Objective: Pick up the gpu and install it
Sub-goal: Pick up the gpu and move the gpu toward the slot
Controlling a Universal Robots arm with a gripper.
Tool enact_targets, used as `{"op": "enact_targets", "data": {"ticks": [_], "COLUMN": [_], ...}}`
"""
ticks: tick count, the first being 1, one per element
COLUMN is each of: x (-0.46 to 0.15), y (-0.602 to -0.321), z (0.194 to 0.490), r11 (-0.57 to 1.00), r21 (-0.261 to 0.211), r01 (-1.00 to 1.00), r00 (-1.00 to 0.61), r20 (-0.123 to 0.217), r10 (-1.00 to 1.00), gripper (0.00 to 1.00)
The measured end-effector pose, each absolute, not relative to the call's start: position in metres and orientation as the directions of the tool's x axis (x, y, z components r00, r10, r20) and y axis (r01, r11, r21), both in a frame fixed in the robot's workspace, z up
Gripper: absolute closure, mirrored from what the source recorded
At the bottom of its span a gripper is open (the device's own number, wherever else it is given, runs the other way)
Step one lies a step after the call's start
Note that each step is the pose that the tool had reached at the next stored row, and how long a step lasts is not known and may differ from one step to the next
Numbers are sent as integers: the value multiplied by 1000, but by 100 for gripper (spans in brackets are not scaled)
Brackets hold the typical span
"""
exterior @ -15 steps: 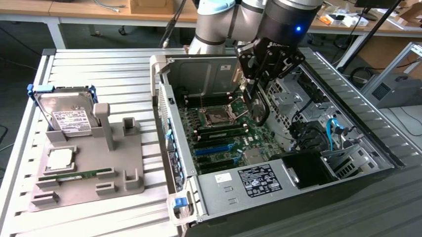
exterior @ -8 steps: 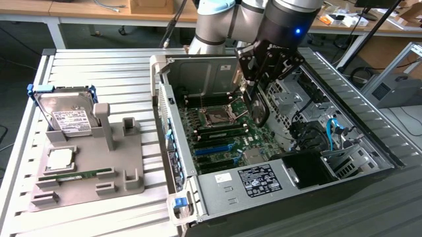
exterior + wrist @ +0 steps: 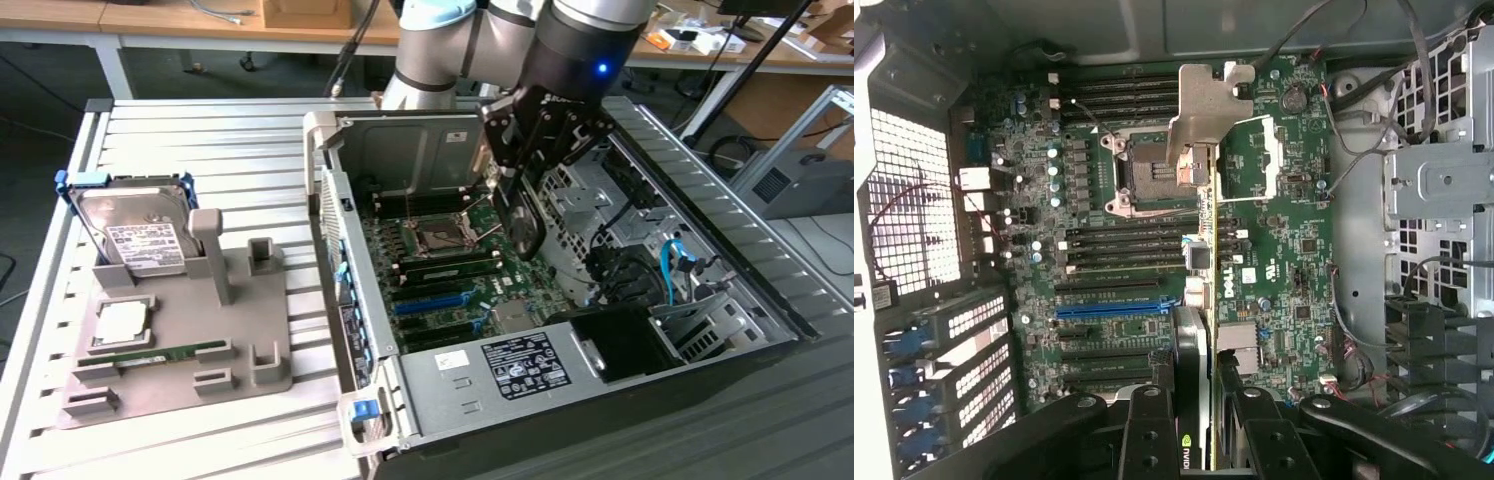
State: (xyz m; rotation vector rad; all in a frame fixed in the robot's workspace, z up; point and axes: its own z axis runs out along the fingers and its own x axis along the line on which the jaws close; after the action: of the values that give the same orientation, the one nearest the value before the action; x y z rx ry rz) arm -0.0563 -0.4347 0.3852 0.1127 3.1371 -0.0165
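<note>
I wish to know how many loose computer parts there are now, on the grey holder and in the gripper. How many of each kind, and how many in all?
gpu, held in the gripper: 1
hard drive, on the grey holder: 1
green memory stick, on the holder: 1
square chip, on the holder: 1
Total: 4

Jaws clamp the gpu [image 3: 1192, 340] edge-on, one each side; its silver bracket [image 3: 1206, 110] at the far end, above green motherboard [image 3: 1284, 260], beside CPU socket [image 3: 1144, 170].
</note>
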Motion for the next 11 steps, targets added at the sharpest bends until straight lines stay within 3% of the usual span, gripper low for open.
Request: {"op": "enact_targets", "data": {"ticks": [11], "x": [-54], "y": [-435], "z": [378], "r11": [997], "r21": [-15], "r01": [72], "r00": [-997], "r20": [-3], "r10": [72], "gripper": [73]}}
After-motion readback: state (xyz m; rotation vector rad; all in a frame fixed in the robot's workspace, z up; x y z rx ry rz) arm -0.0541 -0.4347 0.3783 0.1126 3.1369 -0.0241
